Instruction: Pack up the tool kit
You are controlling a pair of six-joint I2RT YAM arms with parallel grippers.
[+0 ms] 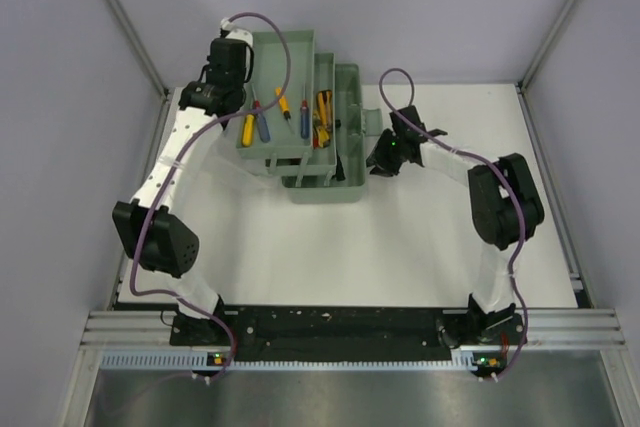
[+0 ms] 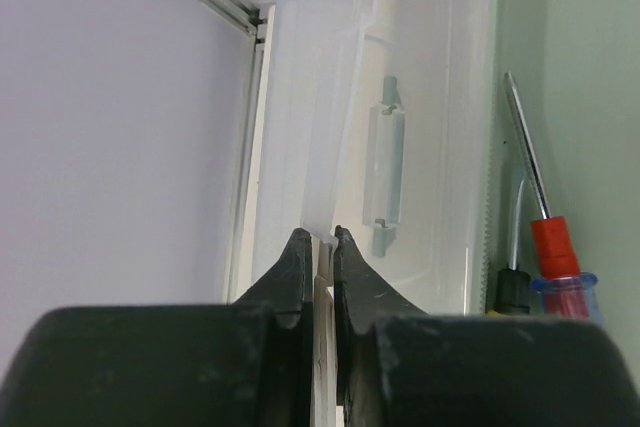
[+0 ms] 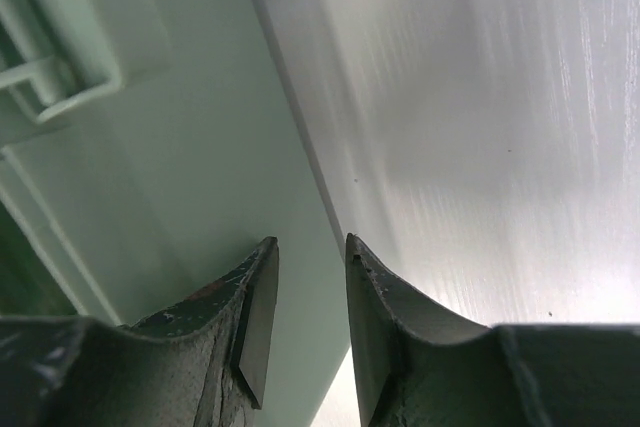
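**Operator:** What's nearest to me?

**Spotter:** Bare white worktop, just past your two arm bases. Going outward, the first thing you meet is the toolbox's near edge. Your right gripper is down low, just beside the right-hand wall of the toolbox. Its jaws stand a little apart with nothing between them. In your right wrist view, the line where the green wall meets the worktop runs down into that gap.

**Operator:** And the toolbox itself?

**Spotter:** It sits toward the far middle of the worktop, and it is open. Its tiered trays are stepped up and out to your left. Tools lie in them. There is a yellow-handled tool in the left tray and an orange-handled screwdriver a little further back. A cluster of yellow and red handles lies in the narrower tier to the right. From above I cannot tell you which of that cluster are knives and which are pliers.

**Operator:** Where's my left gripper?

**Spotter:** Farthest out, at the toolbox's far left corner. Your left gripper is pinched together on the thin edge of the translucent lid. The lid stands up right in front of your left wrist camera. To the right of the lid in that view, a blue-handled screwdriver with a red collar lies on the green tray floor. A yellow-handled tool with a black collar lies just beside it.
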